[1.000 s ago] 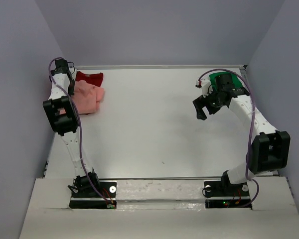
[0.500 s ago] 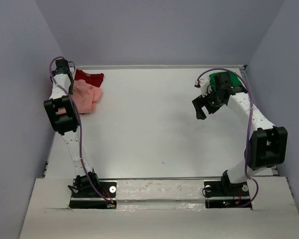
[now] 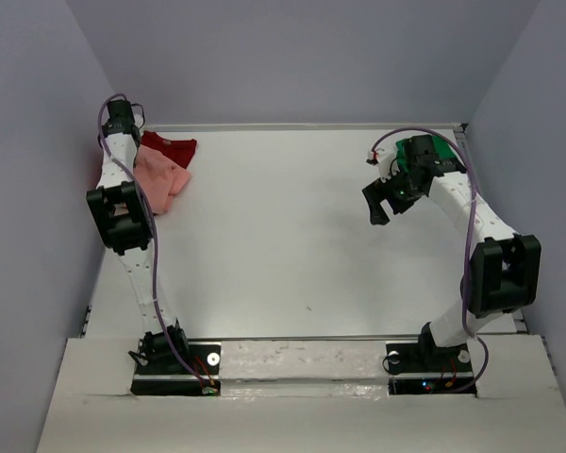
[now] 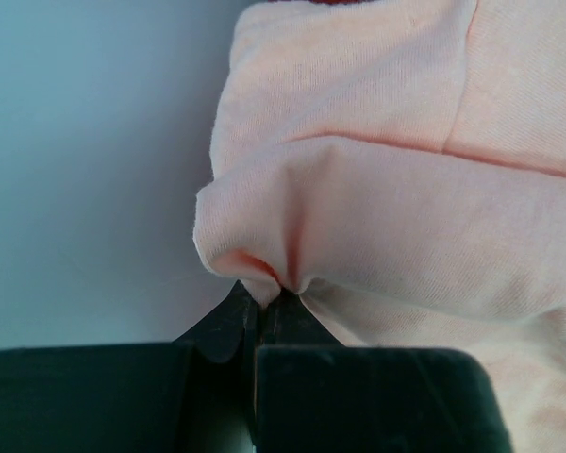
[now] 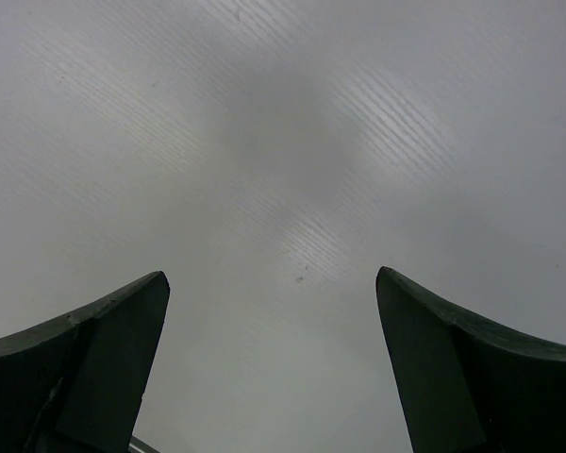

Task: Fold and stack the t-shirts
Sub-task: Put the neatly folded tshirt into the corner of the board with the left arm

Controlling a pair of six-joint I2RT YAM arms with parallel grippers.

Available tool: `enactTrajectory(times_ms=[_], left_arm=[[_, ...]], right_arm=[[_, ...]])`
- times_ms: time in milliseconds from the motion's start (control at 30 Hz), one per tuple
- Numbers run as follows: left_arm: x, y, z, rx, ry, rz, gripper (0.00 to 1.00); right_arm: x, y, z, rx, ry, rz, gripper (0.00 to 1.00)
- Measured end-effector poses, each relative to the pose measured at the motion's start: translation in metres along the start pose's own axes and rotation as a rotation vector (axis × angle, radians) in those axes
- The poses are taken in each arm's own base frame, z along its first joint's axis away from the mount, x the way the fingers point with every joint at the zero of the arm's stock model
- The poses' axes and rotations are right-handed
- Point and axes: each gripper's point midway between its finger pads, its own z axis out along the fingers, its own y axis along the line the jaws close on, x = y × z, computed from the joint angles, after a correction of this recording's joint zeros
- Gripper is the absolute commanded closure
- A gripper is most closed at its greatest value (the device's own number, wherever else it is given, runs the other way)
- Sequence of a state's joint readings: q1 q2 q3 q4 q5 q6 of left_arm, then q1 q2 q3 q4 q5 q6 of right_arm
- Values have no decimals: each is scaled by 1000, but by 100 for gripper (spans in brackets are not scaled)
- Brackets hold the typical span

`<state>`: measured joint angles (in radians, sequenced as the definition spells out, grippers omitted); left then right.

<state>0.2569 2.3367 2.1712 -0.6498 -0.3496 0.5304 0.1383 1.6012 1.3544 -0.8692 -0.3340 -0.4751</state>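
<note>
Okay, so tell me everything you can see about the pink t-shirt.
The salmon-pink t-shirt is plain, soft knit cloth with a stitched seam showing, and it is bunched and rumpled. It lies at the far left of the table, its far edge against the dark red shirt. The left hand is shut on a pinched fold at its edge, puckering the cloth. In the top view the left arm hides part of it.

Table (image 3: 292, 245) centre through to 6 o'clock lies open for passage; salmon-pink t-shirt (image 3: 160, 175) and dark red t-shirt (image 3: 174, 149) crowd the 10 o'clock corner, green t-shirt (image 3: 441, 144) the 2 o'clock corner, walls (image 3: 292, 57) closing 9, 12 and 3 o'clock.
</note>
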Motion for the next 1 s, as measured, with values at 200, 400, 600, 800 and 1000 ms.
enactTrajectory(times_ms=[200,400,600,800,1000], left_arm=[[-9,2,-4,-28,-19,23,100],[-13,1,-5,-33,-30,25,100],[-15,1,0,-43,-37,22,100],[-9,-6,17,-62,-23,27,100],[-1,-13,36,-83,-2,34,100]], right_arm=[[1,1,1,-8,7,4,5],[2,2,1,-9,11,5,5],[2,1,2,-12,19,7,5],[1,-1,5,-17,31,11,5],[0,-2,6,-24,45,14,5]])
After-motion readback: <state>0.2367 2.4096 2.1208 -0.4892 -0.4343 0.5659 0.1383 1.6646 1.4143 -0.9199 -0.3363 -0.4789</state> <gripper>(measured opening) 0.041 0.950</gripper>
